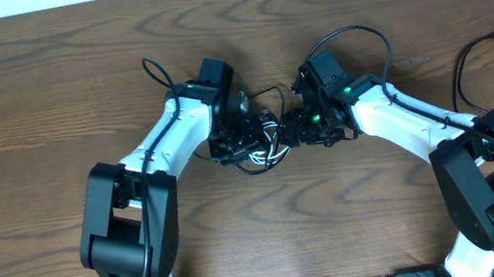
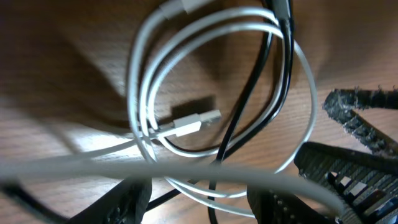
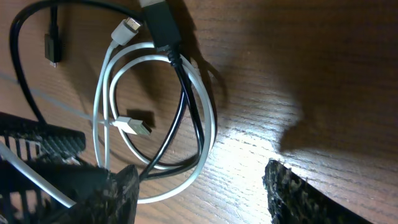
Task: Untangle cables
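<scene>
At table centre, between the 2 wrists, the cables (image 1: 268,143) lie as 1 overlapped coil on the table (image 1: 29,94). Within it, the white cable (image 2: 135,93) forms roughly 2 loops, and the black cable (image 2: 245,102) threads through them and crosses the white strands. A white plug (image 2: 196,122) rests inside the loops.

On the left gripper (image 2: 199,196), the jaws are parted; strands of both cords run through the gap, and nothing is visibly pinched. On the right gripper (image 3: 202,183), the jaws are parted over the edge of the coil and hold nothing.

Risks, as judged:
1. Closing the left jaws now would likely catch white and black together, so a pull would drag the whole coil.
2. A sideways pull could snag the free plug on a loop and tighten the crossing.
3. The 2 grippers sit near each other, so a hasty move may bring their fingers into contact.
</scene>
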You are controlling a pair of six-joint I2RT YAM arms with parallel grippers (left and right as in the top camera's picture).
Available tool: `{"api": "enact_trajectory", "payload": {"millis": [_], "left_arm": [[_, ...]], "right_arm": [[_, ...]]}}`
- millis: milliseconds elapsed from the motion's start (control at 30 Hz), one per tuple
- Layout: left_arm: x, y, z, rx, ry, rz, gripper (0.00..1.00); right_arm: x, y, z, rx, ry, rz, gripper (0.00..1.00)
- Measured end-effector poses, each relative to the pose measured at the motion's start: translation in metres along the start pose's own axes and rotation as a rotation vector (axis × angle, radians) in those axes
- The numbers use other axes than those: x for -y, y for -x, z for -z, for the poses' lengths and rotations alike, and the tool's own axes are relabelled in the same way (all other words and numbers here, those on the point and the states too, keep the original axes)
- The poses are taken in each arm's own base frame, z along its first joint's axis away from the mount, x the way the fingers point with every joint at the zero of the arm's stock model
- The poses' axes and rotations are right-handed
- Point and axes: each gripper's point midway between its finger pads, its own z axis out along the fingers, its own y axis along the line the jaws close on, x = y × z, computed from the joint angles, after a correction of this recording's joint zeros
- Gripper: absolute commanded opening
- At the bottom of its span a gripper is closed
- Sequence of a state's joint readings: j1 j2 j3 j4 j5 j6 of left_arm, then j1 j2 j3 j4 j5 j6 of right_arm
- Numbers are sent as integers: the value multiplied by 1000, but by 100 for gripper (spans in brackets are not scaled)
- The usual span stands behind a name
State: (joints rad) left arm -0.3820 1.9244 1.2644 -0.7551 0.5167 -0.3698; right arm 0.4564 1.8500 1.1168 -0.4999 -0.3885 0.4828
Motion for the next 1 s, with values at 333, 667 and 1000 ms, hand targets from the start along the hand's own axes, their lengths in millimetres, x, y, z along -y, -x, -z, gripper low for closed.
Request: {"api": "enact_trajectory", "payload": {"millis": [333,667,1000], "left_arm": [[13,-16,-10,-37,13,-46,56],[9,-23,-11,-65,26,-83,31],[-5,-17,-10,-36,105,-162,44]], "right_arm": [[0,0,0,0,0,0,60],[0,0,0,0,0,0,60],[-20,-6,4,-40,134,120,55]]}}
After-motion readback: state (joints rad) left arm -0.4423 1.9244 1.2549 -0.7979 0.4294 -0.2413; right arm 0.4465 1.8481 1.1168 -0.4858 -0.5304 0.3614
